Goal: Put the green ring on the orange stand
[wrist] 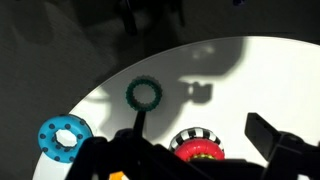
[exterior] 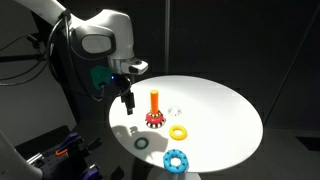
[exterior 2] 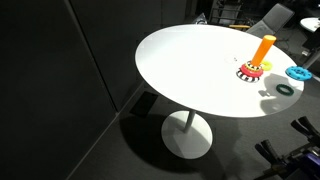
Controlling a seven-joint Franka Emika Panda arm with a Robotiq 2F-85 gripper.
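Observation:
The green ring (exterior: 141,143) lies flat on the white round table (exterior: 215,105), near its front edge; it also shows in the other exterior view (exterior 2: 287,89) and in the wrist view (wrist: 144,94). The orange stand (exterior: 155,101) stands upright on its red and dark base, also seen in an exterior view (exterior 2: 263,49). The wrist view shows only its base from above (wrist: 197,147). My gripper (exterior: 127,97) hovers above the table beside the stand, above and behind the green ring. It is open and empty (wrist: 200,125).
A yellow ring (exterior: 178,132) lies on the table by the stand. A larger light-blue ring with dark spots lies at the table's edge and shows in the wrist view (wrist: 64,137). Dark surroundings ring the table.

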